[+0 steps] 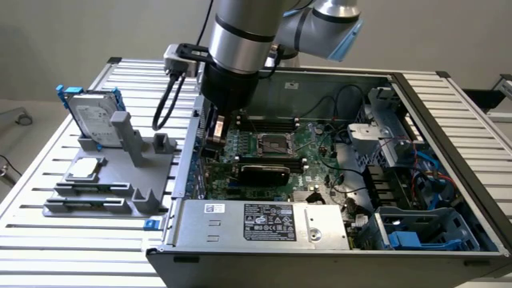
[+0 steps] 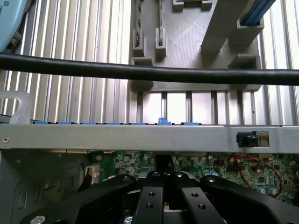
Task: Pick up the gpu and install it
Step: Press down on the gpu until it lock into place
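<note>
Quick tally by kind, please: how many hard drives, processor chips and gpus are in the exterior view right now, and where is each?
hard drive: 1, standing on the grey fixture
processor chip: 1, lying on the grey fixture
gpu: 1, inside the case, over the motherboard
Total: 3

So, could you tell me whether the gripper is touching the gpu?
Cannot tell. In the exterior view the gripper is low and to the left of the gpu, but neither contact nor a gap shows plainly there.

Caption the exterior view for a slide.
Robot arm's shut black pincer hangs inside the open grey computer case, left of the black-shrouded gpu.
</note>
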{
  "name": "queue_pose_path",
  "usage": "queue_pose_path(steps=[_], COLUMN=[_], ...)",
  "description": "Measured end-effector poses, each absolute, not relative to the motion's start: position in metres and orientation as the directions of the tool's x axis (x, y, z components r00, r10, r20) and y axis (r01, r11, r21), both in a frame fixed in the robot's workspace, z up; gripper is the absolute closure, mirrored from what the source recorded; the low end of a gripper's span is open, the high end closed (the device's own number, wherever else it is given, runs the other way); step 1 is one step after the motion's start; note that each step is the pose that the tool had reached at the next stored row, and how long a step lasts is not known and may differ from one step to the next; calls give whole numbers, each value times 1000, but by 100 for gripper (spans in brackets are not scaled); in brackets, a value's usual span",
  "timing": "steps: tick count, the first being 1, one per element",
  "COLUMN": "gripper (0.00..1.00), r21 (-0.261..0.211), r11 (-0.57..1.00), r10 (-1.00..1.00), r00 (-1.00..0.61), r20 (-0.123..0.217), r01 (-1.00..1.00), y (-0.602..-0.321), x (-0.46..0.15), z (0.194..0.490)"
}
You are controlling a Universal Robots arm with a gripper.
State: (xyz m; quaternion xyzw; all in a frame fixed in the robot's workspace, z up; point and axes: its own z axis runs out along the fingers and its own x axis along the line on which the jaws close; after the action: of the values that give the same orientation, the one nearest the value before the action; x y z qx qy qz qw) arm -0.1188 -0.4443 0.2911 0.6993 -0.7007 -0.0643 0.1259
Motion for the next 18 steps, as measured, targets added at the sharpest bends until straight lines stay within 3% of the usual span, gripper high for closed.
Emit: queue_pose_path(steps=[18], gripper=[89], r21=[277], r11=[34], r10=[-996], r00=[-11], r20=[87], r01=[-960], y=[-444], x=[-119], z=[294])
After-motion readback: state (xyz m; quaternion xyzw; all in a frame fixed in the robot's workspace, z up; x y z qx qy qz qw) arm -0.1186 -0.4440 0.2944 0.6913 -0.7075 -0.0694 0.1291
